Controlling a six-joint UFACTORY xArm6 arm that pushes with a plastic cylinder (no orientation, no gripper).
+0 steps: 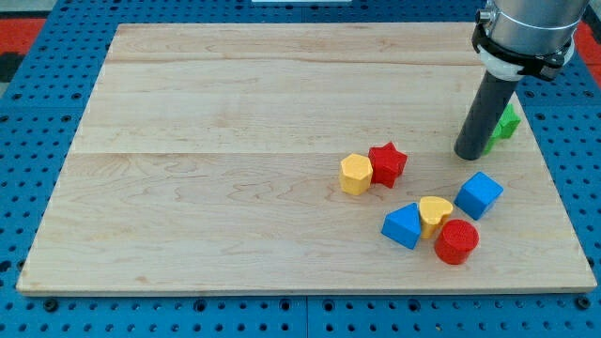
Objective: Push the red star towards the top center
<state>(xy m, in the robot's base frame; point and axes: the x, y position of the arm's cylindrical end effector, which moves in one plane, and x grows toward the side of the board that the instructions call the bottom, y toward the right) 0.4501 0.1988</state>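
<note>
Red star (387, 163) touching yellow block (355, 174) | my tip (469, 155) well right, beside green block (505, 124) | no claw

No readable text anywhere from my end. No labels, brands, numbers or signs on the tabletop (235, 113), on any of the blocks, or on my tool's rod and collar. The blue pegboard (38, 113) around it is plain too.

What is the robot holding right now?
Nothing. My tip only pushes; it stands to the right of the red star, apart from it, with a green block just behind it.
</note>
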